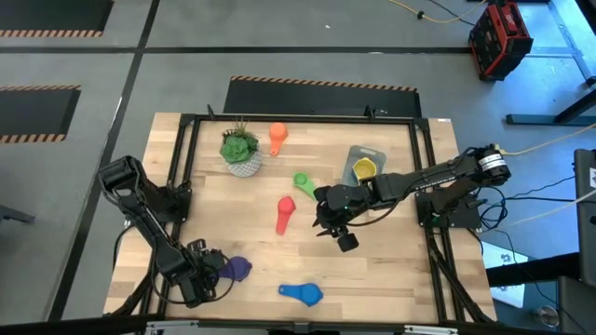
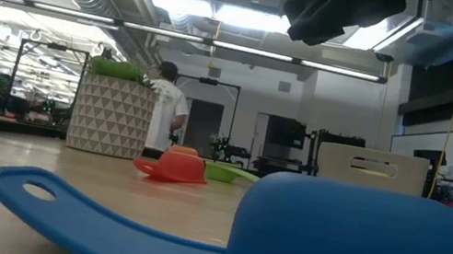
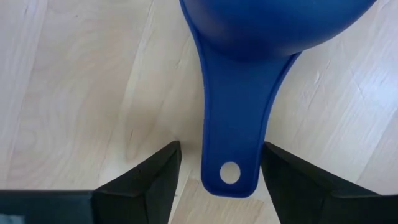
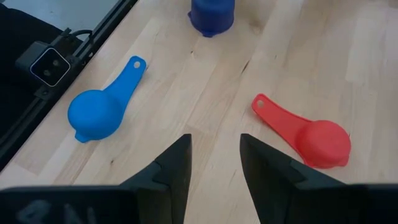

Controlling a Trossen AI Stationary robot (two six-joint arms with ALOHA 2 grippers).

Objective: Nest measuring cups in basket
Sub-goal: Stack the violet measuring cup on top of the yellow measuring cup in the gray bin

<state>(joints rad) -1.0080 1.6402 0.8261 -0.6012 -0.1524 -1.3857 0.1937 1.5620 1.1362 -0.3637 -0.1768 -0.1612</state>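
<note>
1. A wooden table (image 1: 391,270) seen from above, with two dark robot arms reaching over it.
2. The left gripper (image 3: 219,171) sits low at the near left of the table, its fingers spread apart on either side of the handle of a purple measuring cup (image 1: 237,269) (the handle lies between them, not gripped).
3. The right gripper (image 4: 213,158) hovers over the middle of the table, right of centre, fingers parted and holding nothing.
4. A red measuring cup (image 1: 285,214) lies upside down near the table's centre, just left of the right gripper.
5. A blue measuring cup (image 1: 302,293) lies at the near edge, well apart from the red one.
6. A green measuring cup (image 1: 303,181) lies just beyond the red one.
7. An orange measuring cup (image 1: 277,138) lies at the far side, beside a potted plant (image 1: 241,150).
8. The pale grey basket (image 1: 358,154) stands at the far right, a yellow measuring cup (image 1: 364,168) inside it.
9. A person (image 2: 165,107) stands in the room beyond.
</note>
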